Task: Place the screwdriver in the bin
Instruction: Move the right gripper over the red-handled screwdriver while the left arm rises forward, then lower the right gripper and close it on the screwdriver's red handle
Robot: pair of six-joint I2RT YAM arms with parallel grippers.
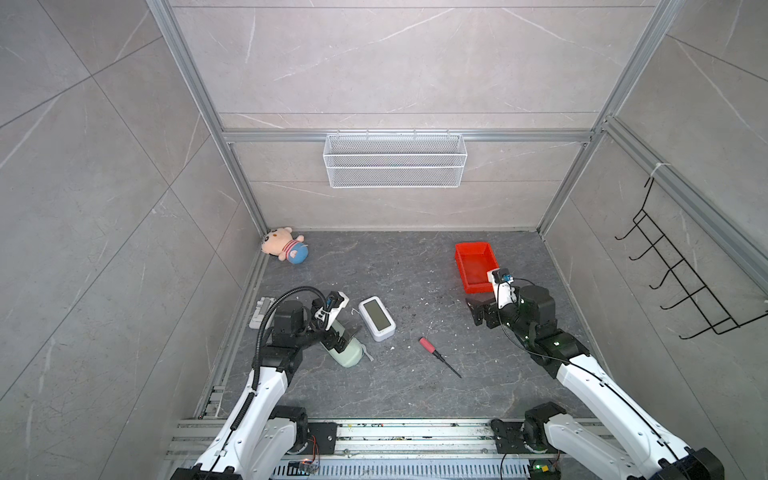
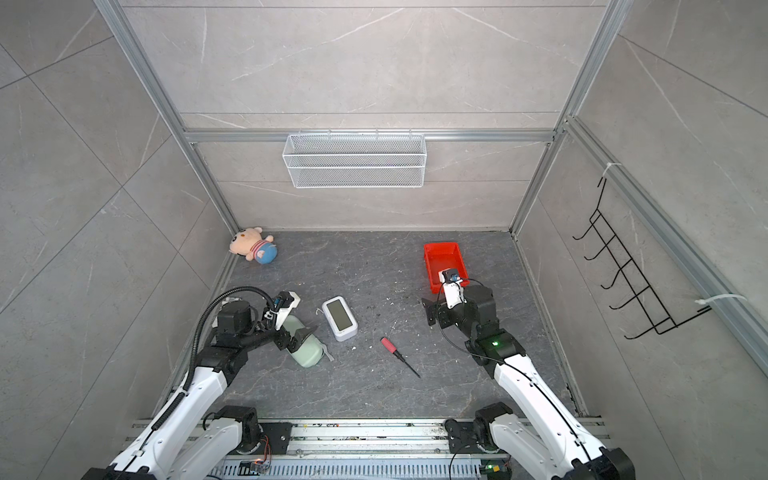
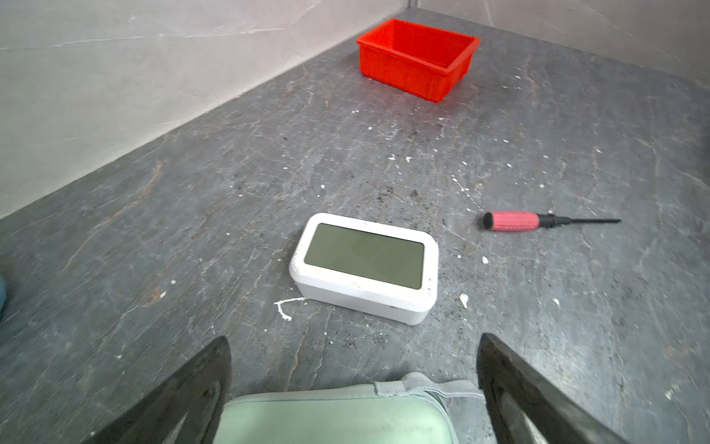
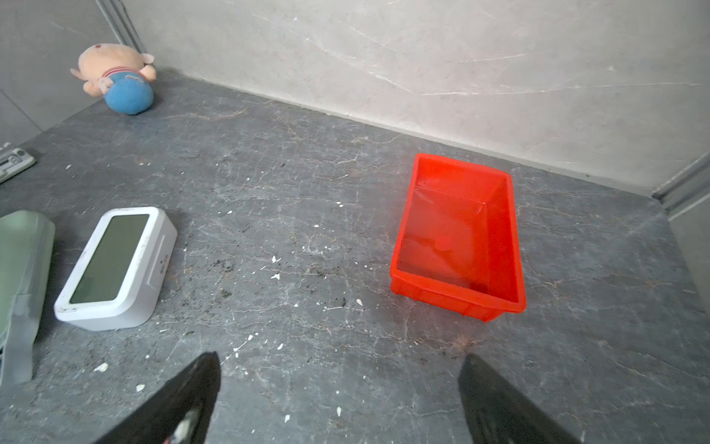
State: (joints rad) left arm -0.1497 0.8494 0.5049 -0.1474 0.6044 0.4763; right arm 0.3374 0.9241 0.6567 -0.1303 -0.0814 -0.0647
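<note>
On the counter (image 1: 407, 390) I count six loose things, one of each kind: one screwdriver (image 1: 428, 345), one bin (image 1: 476, 266), one white digital clock (image 1: 377, 318), one plush toy (image 1: 286, 249), one pale green pouch (image 1: 349, 356) and one small grey object (image 1: 259, 318). On the walls hang two wire things: one white mesh basket (image 1: 395, 160) and one black hook rack (image 1: 682, 260), which carries five hooks. The robot has two hands: the left hand (image 3: 353, 338) and the right hand (image 4: 340, 355).
</note>
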